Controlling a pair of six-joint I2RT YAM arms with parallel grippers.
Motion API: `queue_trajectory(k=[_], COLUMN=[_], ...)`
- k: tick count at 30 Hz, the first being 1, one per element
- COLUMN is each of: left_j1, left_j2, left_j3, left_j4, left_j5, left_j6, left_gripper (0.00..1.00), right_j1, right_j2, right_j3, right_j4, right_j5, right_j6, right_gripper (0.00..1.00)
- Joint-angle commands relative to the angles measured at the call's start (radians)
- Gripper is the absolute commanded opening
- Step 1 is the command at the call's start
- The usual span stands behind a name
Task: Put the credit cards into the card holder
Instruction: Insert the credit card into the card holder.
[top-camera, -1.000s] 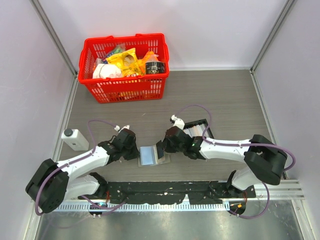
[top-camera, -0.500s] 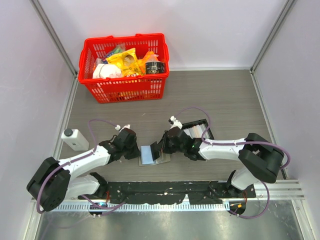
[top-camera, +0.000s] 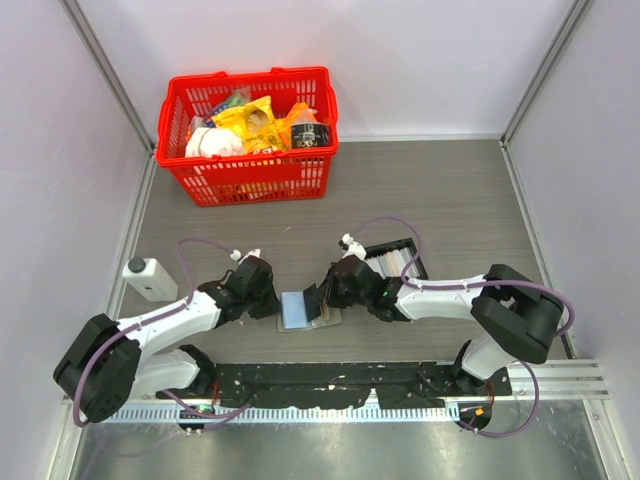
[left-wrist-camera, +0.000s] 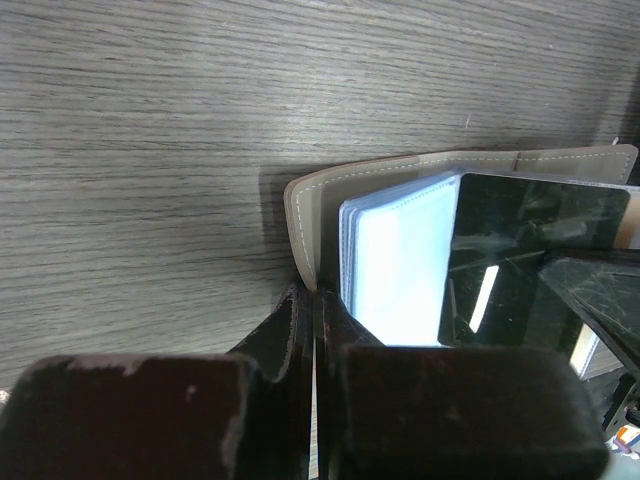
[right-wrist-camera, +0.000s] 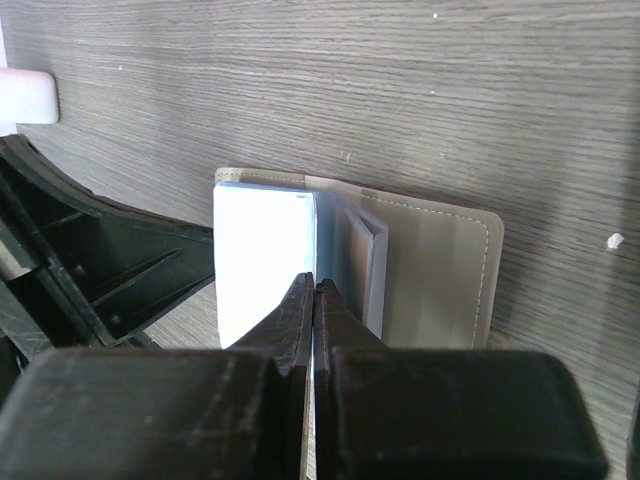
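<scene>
The card holder (top-camera: 300, 310) lies open on the grey table (top-camera: 450, 200), near its front edge, directly between our two grippers. The left gripper (left-wrist-camera: 312, 300) is clenched, its tips meeting at the near edge of the grey-beige cover. We cannot tell whether that edge is actually pinched or only touched. From this wrist the pale blue pockets (left-wrist-camera: 400, 260) fan up just beyond the tips, and the black body of the other gripper sits over the holder's far half.

The right gripper (right-wrist-camera: 313, 290) is also pressed shut, its tips resting against the edge of a raised pale leaf at the holder's fold. A thin light sliver shows between its fingers (right-wrist-camera: 285, 330) — card or mere gap, we cannot say. The tan inner panel lies flat just beyond.

The credit cards (top-camera: 383, 260) stand in a black tray (top-camera: 395, 243) behind the right gripper — near it, apart from the holder. A red basket (top-camera: 250, 78) of groceries sits well back.
</scene>
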Motion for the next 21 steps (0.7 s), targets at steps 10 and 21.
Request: queue_trajectory(k=[10,21], left_j1=[-0.004,-0.004], left_j2=[0.019,0.027], left_j3=[-0.017,-0.023], left_j4=[0.001,0.009], left_j5=[-0.026,-0.026], left_j6=[0.007,0.001], left_gripper=[0.00,0.00], right_j1=[-0.002,0.000], right_j2=[0.038,0.052], right_j3=[-0.036,-0.085], right_j4=[0.092,0.208], right_j5=[0.006,-0.052], right_j6=[0.053,0.125], right_gripper=[0.01,0.01])
